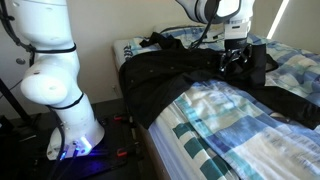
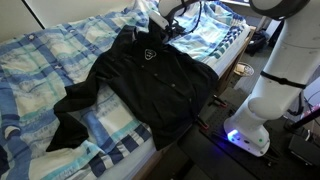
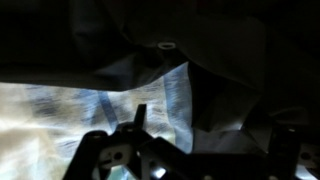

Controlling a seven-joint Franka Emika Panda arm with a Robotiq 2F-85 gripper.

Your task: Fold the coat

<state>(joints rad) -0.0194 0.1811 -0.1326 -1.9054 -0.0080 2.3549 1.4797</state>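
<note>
As the gripper hangs low, the large black, slightly shiny fabric coat lies across the bed

From beside the bed, in an exterior view, the coat drapes over the blue-and-white patterned bedspread. The dark gripper sits at the coat's far edge under the white arm, and the rounded white robot base stands on a dark table alongside.

In an exterior view from the foot end, the coat lies opened flat with its sleeves flung wide. Its small white mark faces up and its hem spills over the mattress edge. The gripper hovers by the collar.

The wrist view is dim. Dark coat fabric with a small round ring fills the top and right, beside a bright patch of bedspread. The gripper's fingers show as silhouettes standing apart; I cannot tell whether they touch the cloth.
</note>
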